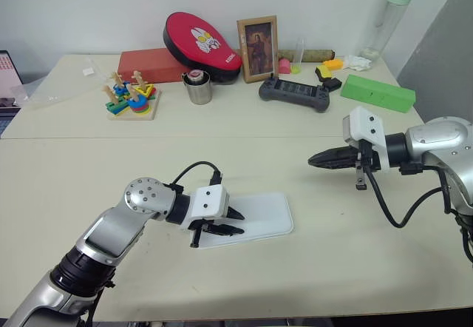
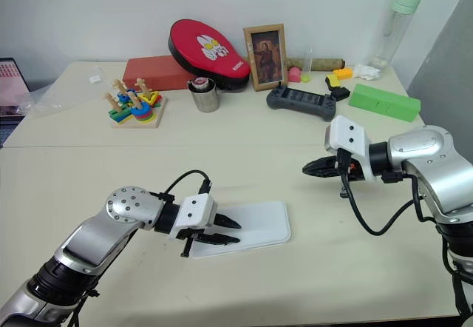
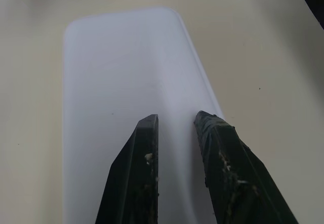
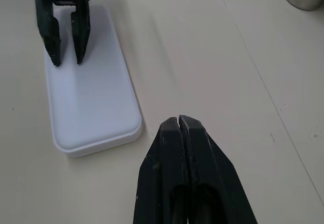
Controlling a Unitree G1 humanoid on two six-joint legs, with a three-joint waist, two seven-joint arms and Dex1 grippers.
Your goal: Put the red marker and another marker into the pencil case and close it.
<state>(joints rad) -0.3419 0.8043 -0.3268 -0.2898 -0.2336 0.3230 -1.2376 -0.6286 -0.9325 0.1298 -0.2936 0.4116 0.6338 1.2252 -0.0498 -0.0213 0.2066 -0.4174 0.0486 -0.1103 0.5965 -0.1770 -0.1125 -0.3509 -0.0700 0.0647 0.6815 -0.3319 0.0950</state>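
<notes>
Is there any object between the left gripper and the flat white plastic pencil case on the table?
No, nothing visible. The left gripper hangs directly over one end of the closed flat white plastic pencil case, its black fingers slightly apart with bare lid beneath them. The shut right gripper is off to the side, above the table.

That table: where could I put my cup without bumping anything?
The table is bare between the case and right gripper, and along the front edge. The back is crowded: toy, cup, controller, green box.

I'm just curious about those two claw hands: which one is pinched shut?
The right gripper, raised above bare table, is shut tight. The left gripper, over the pencil case, shows a gap.
</notes>
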